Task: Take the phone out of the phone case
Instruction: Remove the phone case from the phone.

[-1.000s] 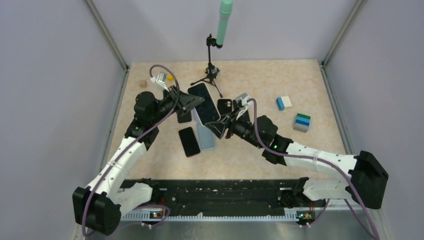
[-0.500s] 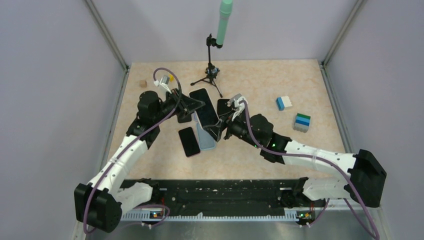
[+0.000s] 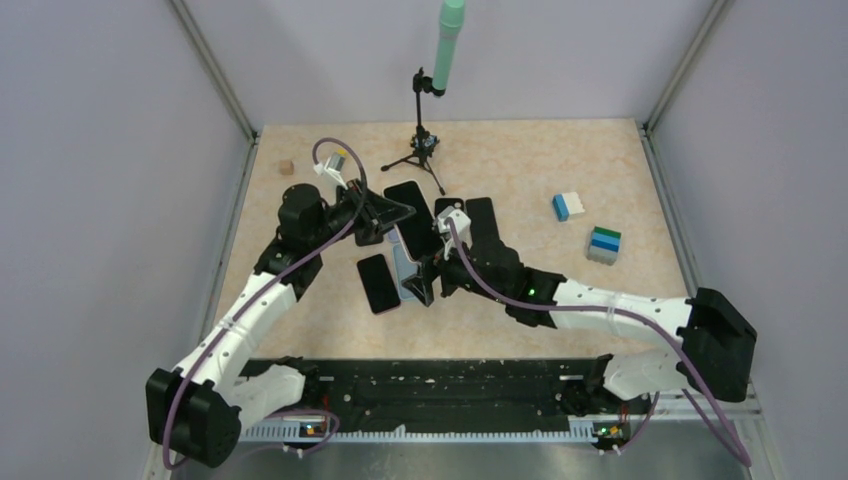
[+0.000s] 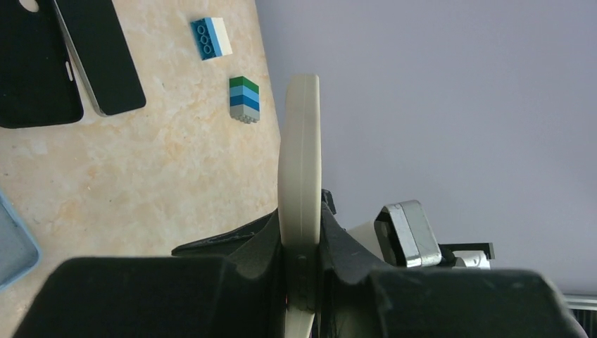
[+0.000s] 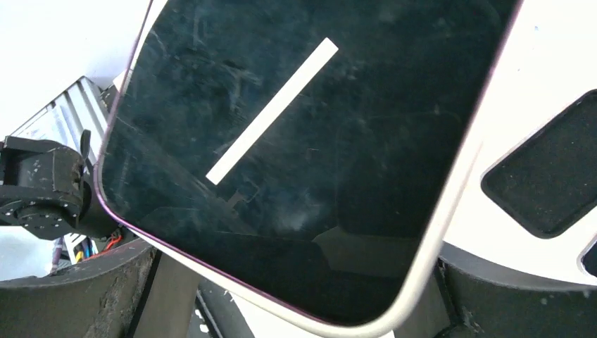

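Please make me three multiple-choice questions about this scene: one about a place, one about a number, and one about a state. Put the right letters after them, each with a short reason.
1. Where does the tripod stand?
A. at the far edge of the table
B. between the arm bases
C. at the near right corner

2. How many block piles lie on the right part of the table?
A. one
B. two
C. four

3. How is the left gripper?
A. open and empty
B. shut on a block
C. shut on the phone

Answers:
1 A: it stands at the upper end of the table in the top view.
2 B: there is a blue and white pile and a striped pile.
3 C: its fingers pinch the phone's edge in the left wrist view.
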